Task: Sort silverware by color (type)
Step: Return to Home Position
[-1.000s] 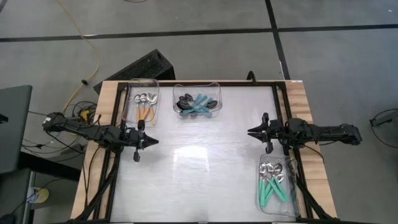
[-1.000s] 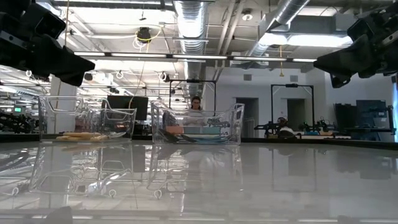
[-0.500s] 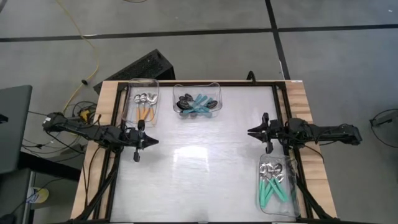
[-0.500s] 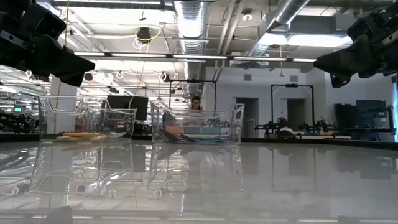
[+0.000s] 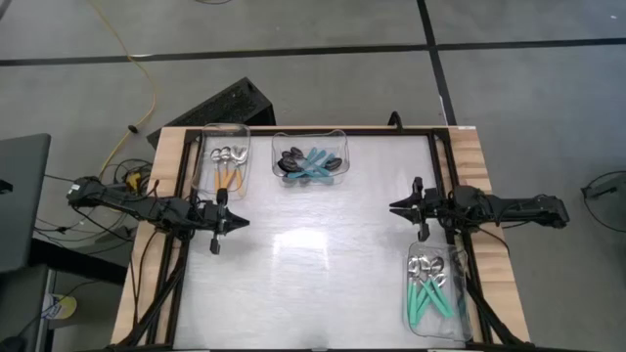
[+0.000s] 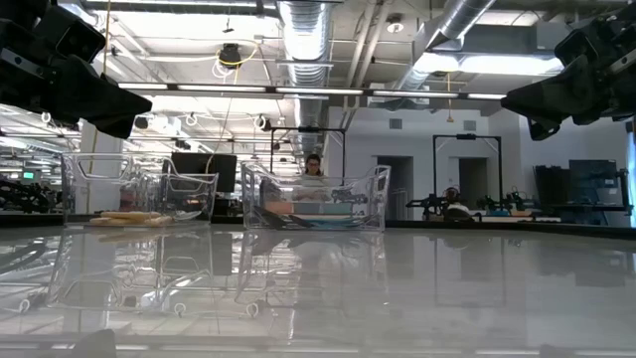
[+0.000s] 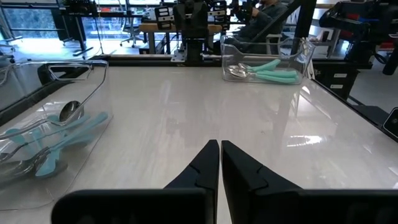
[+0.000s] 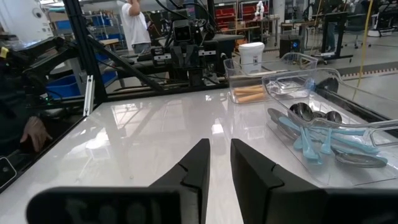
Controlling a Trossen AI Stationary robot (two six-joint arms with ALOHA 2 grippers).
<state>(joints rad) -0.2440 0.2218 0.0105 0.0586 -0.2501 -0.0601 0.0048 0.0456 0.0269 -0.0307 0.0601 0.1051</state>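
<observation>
Spoons (image 5: 430,293) lie sorted in three bins (image 5: 273,156). I'd ease left gripper (image 5: 245,223), fingers together, and right gripper (image 5: 393,206), fingers barely parted, both empty, home high above rims.

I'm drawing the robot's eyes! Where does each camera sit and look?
High view: above the table, looking straight down; both arms, left tool and right tool show.
Low view: at table height, looking level across; arms at top corners.
Left wrist view: on left arm, facing the teal spoons; own tool shows.
Right wrist view: on right arm, facing the orange spoons; own tool shows.
All four see the blue spoons.
</observation>
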